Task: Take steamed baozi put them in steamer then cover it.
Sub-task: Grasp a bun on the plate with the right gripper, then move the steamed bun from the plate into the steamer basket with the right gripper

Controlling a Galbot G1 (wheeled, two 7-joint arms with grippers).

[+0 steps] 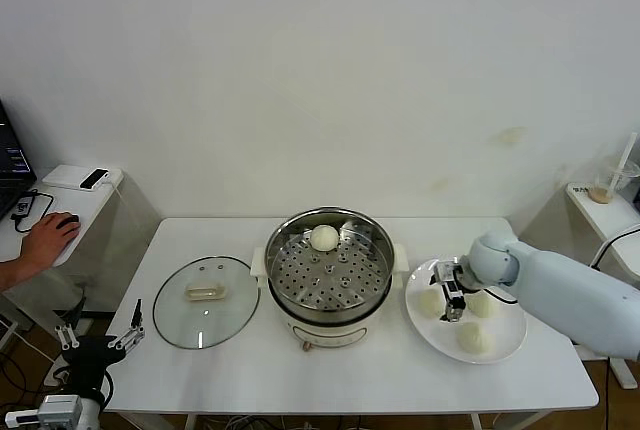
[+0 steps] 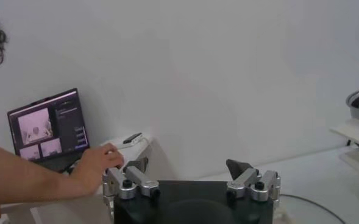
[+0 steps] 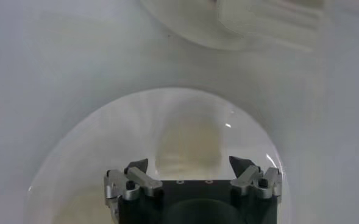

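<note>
The left gripper hangs off the surface's left edge, jaws wide and empty. The cover lies flat beside the steamer, which holds one baozi. On the plate three baozi sit; the right gripper straddles one, jaws open, not gripping.

1. The room is bright and evenly lit; the white wall has no hard shadows.
2. Soft shadows lie under the steamer at centre frame.
3. In the right wrist view the plate looks hazy, washed-out, with a small glint.
</note>
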